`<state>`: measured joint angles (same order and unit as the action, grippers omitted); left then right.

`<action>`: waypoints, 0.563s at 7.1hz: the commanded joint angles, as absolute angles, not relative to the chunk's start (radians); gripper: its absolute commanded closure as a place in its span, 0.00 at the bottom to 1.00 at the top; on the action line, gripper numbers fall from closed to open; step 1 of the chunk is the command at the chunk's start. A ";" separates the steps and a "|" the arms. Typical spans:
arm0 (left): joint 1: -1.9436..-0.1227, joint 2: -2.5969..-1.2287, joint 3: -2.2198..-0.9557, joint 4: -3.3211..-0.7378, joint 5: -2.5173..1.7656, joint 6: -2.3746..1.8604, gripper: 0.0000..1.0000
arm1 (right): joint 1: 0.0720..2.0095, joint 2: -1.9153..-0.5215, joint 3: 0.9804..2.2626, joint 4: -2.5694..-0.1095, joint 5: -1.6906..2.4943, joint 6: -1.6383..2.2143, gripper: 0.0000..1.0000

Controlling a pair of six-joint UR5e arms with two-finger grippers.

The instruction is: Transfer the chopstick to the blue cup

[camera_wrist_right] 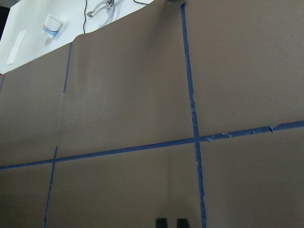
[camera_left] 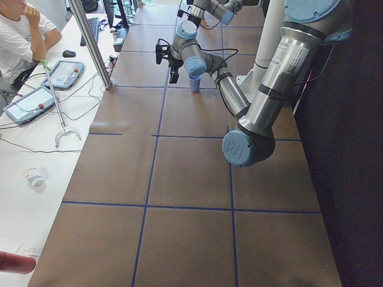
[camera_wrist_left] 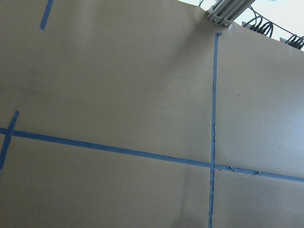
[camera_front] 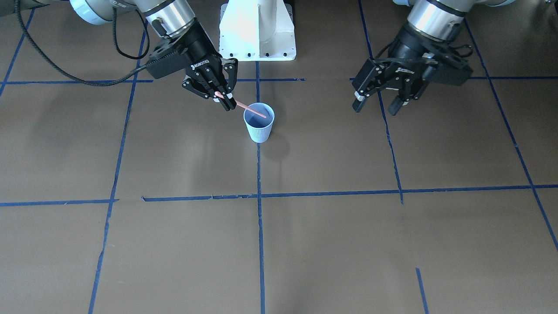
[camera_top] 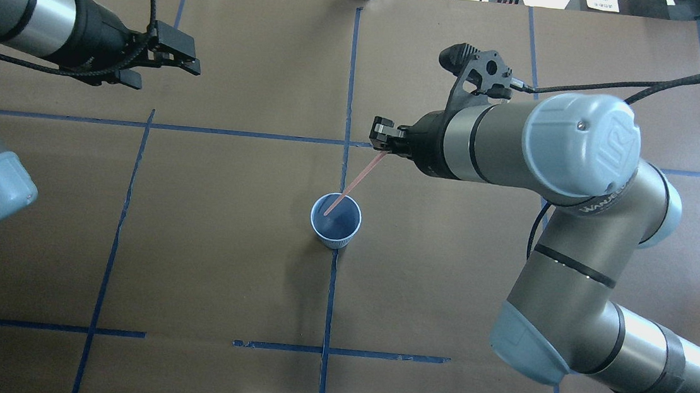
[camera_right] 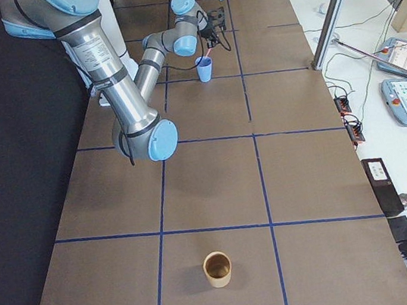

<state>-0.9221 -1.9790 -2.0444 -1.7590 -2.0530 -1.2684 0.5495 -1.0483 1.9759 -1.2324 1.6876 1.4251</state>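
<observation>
The blue cup (camera_front: pixel 259 128) stands upright near the table's centre line, also in the overhead view (camera_top: pixel 342 226). My right gripper (camera_front: pixel 224 102) is shut on the upper end of one pinkish-red chopstick (camera_front: pixel 246 107). The stick slants down from the fingers, and its lower end is inside the cup's mouth; it also shows in the overhead view (camera_top: pixel 357 181). The right gripper (camera_top: pixel 383 139) hangs just beyond and above the cup. My left gripper (camera_front: pixel 375 107) is open and empty, well off to the side of the cup, and also shows in the overhead view (camera_top: pixel 192 63).
The white robot base (camera_front: pixel 257 30) stands behind the cup. A brown cup (camera_right: pixel 218 268) stands far along the table at the right end. Blue tape lines cross the brown table cover. An operator (camera_left: pixel 18 36) with tablets sits at a side table.
</observation>
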 commanded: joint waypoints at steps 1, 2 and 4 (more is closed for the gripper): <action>-0.989 -1.967 -2.040 -1.747 -2.091 -1.241 0.00 | 0.473 -1.057 1.951 -1.233 1.612 1.422 0.85; -1.000 -1.965 -2.036 -1.746 -2.092 -1.241 0.00 | 0.454 -1.048 1.915 -1.233 1.608 1.420 0.49; -1.018 -1.957 -2.034 -1.724 -2.092 -1.226 0.00 | 0.451 -1.043 1.923 -1.233 1.589 1.419 0.00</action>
